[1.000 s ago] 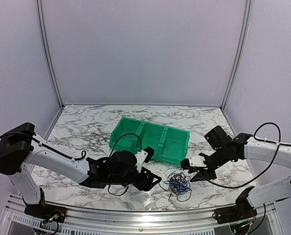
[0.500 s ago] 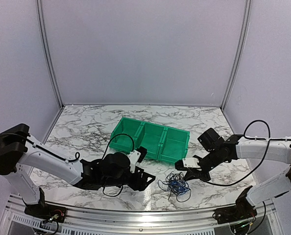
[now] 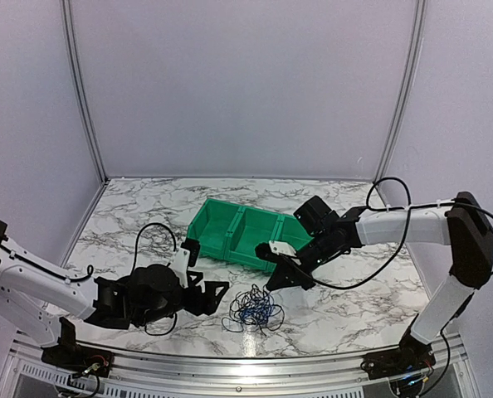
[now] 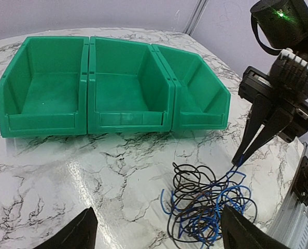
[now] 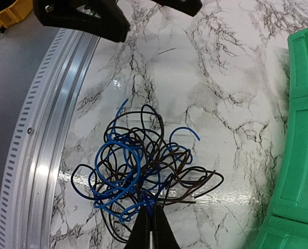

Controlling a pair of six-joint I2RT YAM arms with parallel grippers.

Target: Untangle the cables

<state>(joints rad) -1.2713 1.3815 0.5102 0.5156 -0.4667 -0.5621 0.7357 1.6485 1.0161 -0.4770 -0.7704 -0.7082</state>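
Covering the cell floor, the marble table carries a green three-compartment bin. In front of the bin's left end, the left gripper sits low with its jaws wide open, holding nothing. Before the bin's middle, the right gripper points down, its jaws closed on a blue strand of the cables, a black and blue tangle lying in front of the bin.

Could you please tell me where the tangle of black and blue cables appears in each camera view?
Top external: cable tangle at bottom centre.
Left wrist: tangle at lower right.
Right wrist: tangle at centre, slightly low.
Shared landmark: green bins, close to the tangle in every view.
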